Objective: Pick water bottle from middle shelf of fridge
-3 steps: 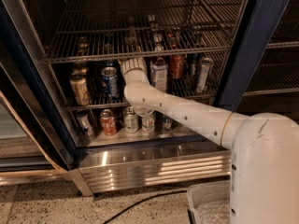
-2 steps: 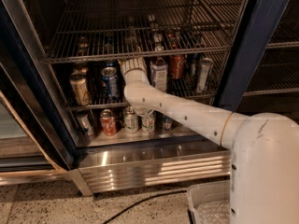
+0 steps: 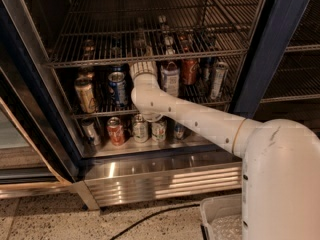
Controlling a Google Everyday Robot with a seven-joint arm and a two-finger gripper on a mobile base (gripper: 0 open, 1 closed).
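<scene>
Reaching into the large blue-framed drinks fridge (image 3: 260, 54) with a white arm. Gripper (image 3: 144, 69) just above the silver wire middle shelf (image 3: 97, 114), between that shelf's blue can (image 3: 117, 86) and white-labelled bottle (image 3: 170, 79). Cannot tell whether open or closed. Cannot make out the small clear water bottle; shelf space behind the gripper hidden.

My gripper (image 3: 144, 68) reaches into the fridge (image 3: 280, 44), over the front edge of the middle shelf (image 3: 96, 113), between a blue can (image 3: 117, 86) and a white-label bottle (image 3: 170, 77).
</scene>
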